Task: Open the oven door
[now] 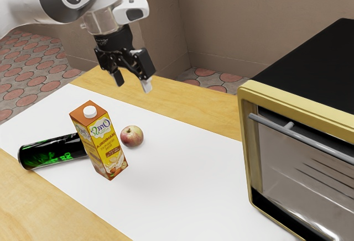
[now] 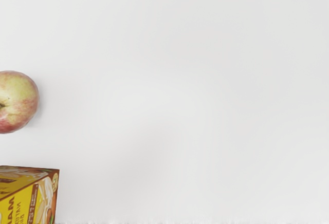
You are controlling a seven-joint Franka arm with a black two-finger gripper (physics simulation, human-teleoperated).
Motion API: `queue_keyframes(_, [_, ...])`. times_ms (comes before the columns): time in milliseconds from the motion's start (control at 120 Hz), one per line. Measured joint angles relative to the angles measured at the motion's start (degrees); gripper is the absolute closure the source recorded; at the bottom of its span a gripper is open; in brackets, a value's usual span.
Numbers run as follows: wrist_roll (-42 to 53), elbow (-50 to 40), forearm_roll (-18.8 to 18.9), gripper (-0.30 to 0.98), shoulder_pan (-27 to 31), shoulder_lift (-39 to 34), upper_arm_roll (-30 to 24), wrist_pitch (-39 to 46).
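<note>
Hovering released above the worktop (image 1: 188, 180), the end effector (image 1: 133, 83) is holding nothing. The oven (image 1: 315, 64) is sitting at the exterior view's right, its door (image 1: 287, 177) looking shut, so reaching the handle (image 1: 272, 126), gripping and pulling are all awaiting.

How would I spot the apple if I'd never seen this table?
On the wooden table, find the white sheet. A tall carton with a white cap stands on it, the apple close by. It's the round, red-and-yellow one, unlike the boxy carton and the dark can lying down.
</note>
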Motion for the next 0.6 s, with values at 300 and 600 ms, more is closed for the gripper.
queue_keyframes(300, [14.9, 4.5, -4.6, 0.00, -1.6, -17.8, -29.6, 0.9])
queue_keyframes(600, [38.6, 5.4, 6.0, 0.00, -10.8, -2.6, -49.9, 7.1])
